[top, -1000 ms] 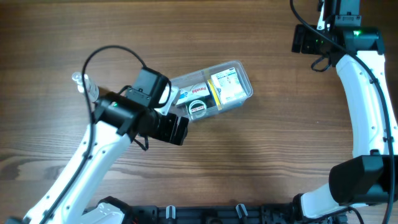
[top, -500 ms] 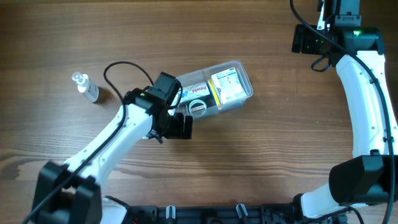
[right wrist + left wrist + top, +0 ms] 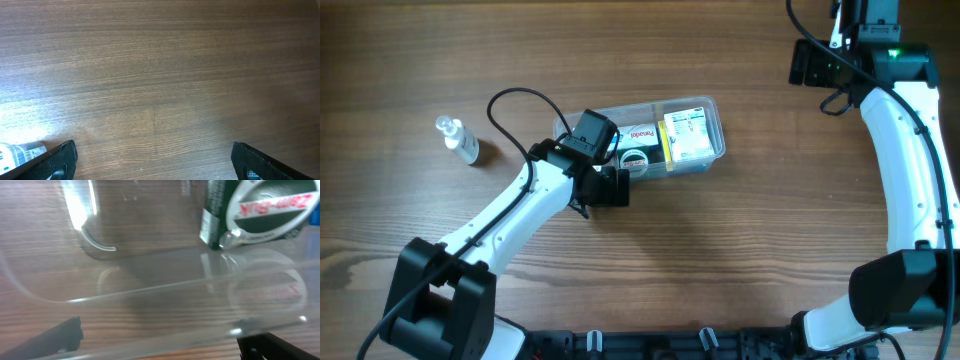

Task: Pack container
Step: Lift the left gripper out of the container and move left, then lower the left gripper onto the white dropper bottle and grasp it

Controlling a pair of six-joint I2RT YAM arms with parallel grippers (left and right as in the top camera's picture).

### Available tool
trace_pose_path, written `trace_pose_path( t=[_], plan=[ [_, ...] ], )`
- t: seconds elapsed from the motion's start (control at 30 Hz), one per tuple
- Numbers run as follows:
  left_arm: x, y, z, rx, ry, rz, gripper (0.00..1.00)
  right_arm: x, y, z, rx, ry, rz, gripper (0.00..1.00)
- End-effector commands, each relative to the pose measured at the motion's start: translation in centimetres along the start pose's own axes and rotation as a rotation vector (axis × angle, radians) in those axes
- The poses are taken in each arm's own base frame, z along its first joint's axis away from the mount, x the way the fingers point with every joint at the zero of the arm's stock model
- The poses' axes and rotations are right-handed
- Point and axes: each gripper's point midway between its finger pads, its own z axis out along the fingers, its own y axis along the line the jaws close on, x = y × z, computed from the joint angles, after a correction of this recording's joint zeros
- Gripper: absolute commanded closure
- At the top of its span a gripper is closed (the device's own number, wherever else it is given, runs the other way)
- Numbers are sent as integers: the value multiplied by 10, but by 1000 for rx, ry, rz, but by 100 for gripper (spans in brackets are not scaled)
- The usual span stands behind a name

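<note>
We see the container (image 3: 716, 130) lying flat on the bench (image 3: 740, 250), with small boxes (image 3: 685, 135) and a green box with a round logo (image 3: 267, 210) inside. Our left tool (image 3: 165, 340) hangs spread wide at the container's left end. Our right tool (image 3: 155, 162), also wide, is well beyond the container's right end.

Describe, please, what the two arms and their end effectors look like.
The left arm and right arm have white tubular links joined by black housings. A thin black cable loops free above the left one; a green light glows on the right arm's upper housing. The left end effector and right end effector each show two dark, matte fingers.
</note>
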Motion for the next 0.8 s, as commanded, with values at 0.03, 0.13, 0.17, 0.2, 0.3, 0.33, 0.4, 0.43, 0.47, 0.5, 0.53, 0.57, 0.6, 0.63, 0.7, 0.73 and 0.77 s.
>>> trace_pose_path(
  t=[0.03, 0.13, 0.17, 0.2, 0.3, 0.33, 0.4, 0.43, 0.47, 0.5, 0.53, 0.57, 0.6, 0.63, 0.7, 0.73, 0.77],
  plan=[
    [-22, 7, -19, -52, -99, -7, 0, 2, 4, 5, -13, 11, 13, 0],
    [-38, 8, -44, -64, -184, -14, 0, 2, 4, 5, -13, 11, 13, 0],
    [-46, 9, -58, -71, -232, -18, 0, 2, 4, 5, -13, 11, 12, 0],
    [-51, 10, -68, -76, -263, -22, 0, 2, 4, 5, -13, 11, 12, 0],
    [-67, 21, -108, -119, -410, -47, 0, 2, 4, 5, -13, 11, 13, 0],
    [-70, 27, -121, -142, -457, -59, 0, 2, 4, 5, -13, 11, 13, 0],
    [-74, 43, -144, -201, -542, -90, 0, 2, 4, 5, -13, 11, 13, 0],
    [-75, 51, -153, -228, -573, -108, 0, 2, 4, 5, -13, 11, 13, 0],
    [-74, 62, -163, -254, -599, -130, 0, 2, 4, 5, -13, 11, 12, 0],
    [-74, 72, -171, -270, -613, -140, 0, 2, 4, 5, -13, 11, 13, 0],
    [-73, 80, -175, -279, -620, -158, 0, 2, 4, 5, -13, 11, 13, 0],
    [-73, 88, -178, -287, -624, -179, 0, 2, 4, 5, -13, 11, 12, 0],
    [-73, 99, -181, -301, -627, -211, 0, 2, 4, 5, -13, 11, 12, 0],
    [-74, 110, -182, -316, -628, -243, 0, 2, 4, 5, -13, 11, 13, 0],
    [-75, 135, -184, -351, -627, -313, 0, 2, 4, 5, -13, 11, 13, 0],
    [-76, 148, -184, -369, -626, -348, 0, 2, 4, 5, -13, 11, 12, 0],
    [-77, 160, -185, -386, -624, -383, 0, 2, 4, 5, -13, 11, 13, 0]
  ],
)
